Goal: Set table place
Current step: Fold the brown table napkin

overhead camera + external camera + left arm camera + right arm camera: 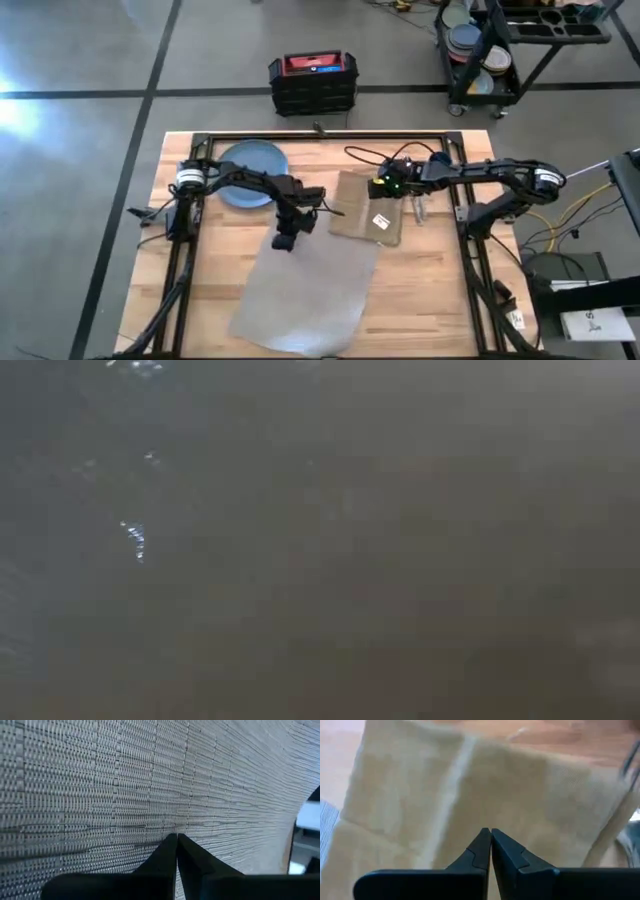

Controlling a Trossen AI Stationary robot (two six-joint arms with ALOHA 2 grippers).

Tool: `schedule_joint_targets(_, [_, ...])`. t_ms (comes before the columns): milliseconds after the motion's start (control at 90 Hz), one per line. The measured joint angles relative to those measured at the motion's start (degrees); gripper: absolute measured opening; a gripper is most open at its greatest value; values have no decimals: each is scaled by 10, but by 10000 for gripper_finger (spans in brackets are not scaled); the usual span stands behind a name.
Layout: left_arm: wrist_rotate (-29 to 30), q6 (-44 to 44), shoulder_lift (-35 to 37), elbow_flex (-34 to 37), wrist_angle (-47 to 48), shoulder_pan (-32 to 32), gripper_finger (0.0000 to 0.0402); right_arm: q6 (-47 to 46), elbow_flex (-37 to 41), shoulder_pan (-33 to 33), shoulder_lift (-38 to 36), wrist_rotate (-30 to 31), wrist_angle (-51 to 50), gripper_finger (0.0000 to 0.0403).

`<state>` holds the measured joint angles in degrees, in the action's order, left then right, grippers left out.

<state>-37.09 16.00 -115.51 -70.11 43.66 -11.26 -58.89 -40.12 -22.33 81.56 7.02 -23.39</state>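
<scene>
A: Where is the left gripper (284,240) sitting?

B: Over the far edge of the grey placemat (305,290), near table centre. In its wrist view the fingertips (170,851) are pressing together, with the woven placemat (125,790) filling the picture right behind them. It seems to be resting on or just above the placemat, with no cloth showing between the fingertips.

A: How is the placemat lying?

B: Skewed, reaching from centre toward the near edge of the wooden table (430,300). Its far right corner is overlapping the tan napkin (367,208).

A: And the right gripper (378,188)?

B: Hovering over the napkin's far part. Its fingers (481,847) are closing tip to tip above the tan cloth (485,790), nothing showing between them.

A: Other task items?

B: The blue plate (252,172) is sitting at far left, under the left arm. Silver cutlery (416,208) is lying just right of the napkin; individual pieces are not distinguishable. The low view is showing only blur.
</scene>
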Motion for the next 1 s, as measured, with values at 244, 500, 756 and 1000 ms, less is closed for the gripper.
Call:
schedule_joint_targets(244, [47,-35,-3,-37,-42,-11,0,8,0,0,0,-6,-1,0])
schedule_joint_targets(500, [73,-43,-3,-41,-52,-26,0,16,0,13,2,-22,47,0])
schedule_joint_targets(756, [86,-51,-3,-45,-72,-43,0,-17,0,56,82,-42,120,0])
schedule_joint_targets(1000, [166,-56,68,-44,-29,-49,0,-19,-47,89,111,-37,131,0])
